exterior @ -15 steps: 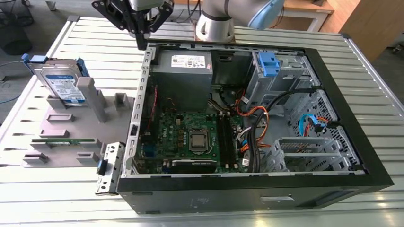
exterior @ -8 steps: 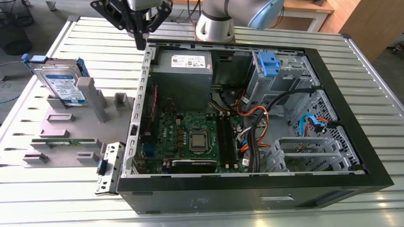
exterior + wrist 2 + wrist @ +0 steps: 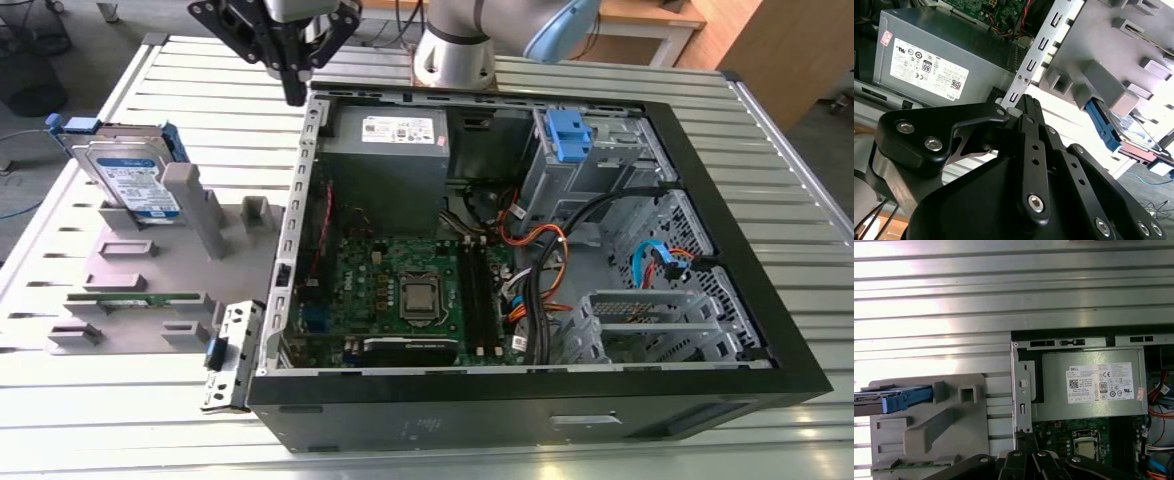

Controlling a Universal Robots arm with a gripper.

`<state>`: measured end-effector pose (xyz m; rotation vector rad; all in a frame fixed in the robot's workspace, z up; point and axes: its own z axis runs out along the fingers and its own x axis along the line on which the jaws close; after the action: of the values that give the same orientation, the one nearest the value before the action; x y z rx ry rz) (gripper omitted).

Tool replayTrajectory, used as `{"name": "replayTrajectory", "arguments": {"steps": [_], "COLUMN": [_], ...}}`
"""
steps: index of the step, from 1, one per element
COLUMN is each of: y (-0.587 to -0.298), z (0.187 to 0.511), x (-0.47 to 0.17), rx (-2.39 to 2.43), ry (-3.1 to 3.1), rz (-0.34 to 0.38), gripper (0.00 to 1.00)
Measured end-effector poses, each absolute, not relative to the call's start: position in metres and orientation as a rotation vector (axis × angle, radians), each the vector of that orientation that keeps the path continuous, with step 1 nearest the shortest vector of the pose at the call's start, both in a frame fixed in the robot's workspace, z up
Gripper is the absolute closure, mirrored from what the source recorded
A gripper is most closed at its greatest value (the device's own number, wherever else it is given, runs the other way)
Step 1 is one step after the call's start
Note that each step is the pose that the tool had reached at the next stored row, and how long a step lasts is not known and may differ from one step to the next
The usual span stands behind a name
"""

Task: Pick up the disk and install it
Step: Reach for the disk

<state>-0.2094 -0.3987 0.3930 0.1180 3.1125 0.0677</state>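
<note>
Gripper (image 3: 1027, 100) closed, empty, hanging near case wall (image 3: 310, 200). Disk (image 3: 131, 180) stands upright in grey holder (image 3: 134, 272), well apart from it. No immediate risk: closed fingers hang clear of Disk edge.

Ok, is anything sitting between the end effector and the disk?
Nothing visible does. The end effector hangs above the case wall; the disk stands upright in the grey fixture toward the exterior view's left, bare table slats between them. A fixture post stands close beside the disk.

Ribbed metal table (image 3: 787, 180) gleams — grey holder (image 3: 147, 270) matt, seemingly plastic; disk (image 3: 134, 185) labelled silvery metal.
</note>
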Motion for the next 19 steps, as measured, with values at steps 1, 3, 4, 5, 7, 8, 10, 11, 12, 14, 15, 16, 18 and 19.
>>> {"name": "replayTrajectory", "arguments": {"steps": [1,3,4,5,7,8,10,11,12,14,15,16,18,19], "y": [-0.3986,-0.3986,-0.3986,-0.3986,-0.3986,-0.3986,-0.3985,-0.3985,-0.3985,-0.3985,-0.3985,-0.3985,-0.3985,-0.3985], "z": [0.393,0.393,0.3929,0.3929,0.3929,0.3929,0.3929,0.3929,0.3929,0.3929,0.3929,0.3929,0.3929,0.3929], "x": [-0.2099,-0.2105,-0.2108,-0.2112,-0.2119,-0.2122,-0.2128,-0.2131,-0.2134,-0.214,-0.2142,-0.2144,-0.2149,-0.2151], "rx": [0.118,0.118,0.118,0.118,0.118,0.118,0.118,0.118,0.118,0.118,0.118,0.118,0.118,0.118], "ry": [3.112,3.113,3.112,3.112,3.112,3.112,3.112,3.112,3.112,3.112,3.113,3.113,3.113,3.112], "rz": [0.068,0.068,0.068,0.068,0.068,0.068,0.068,0.068,0.068,0.068,0.068,0.068,0.068,0.068], "gripper": [0.89,0.89,0.89,0.89,0.89,0.89,0.89,0.89,0.89,0.89,0.89,0.89,0.89,0.89]}}
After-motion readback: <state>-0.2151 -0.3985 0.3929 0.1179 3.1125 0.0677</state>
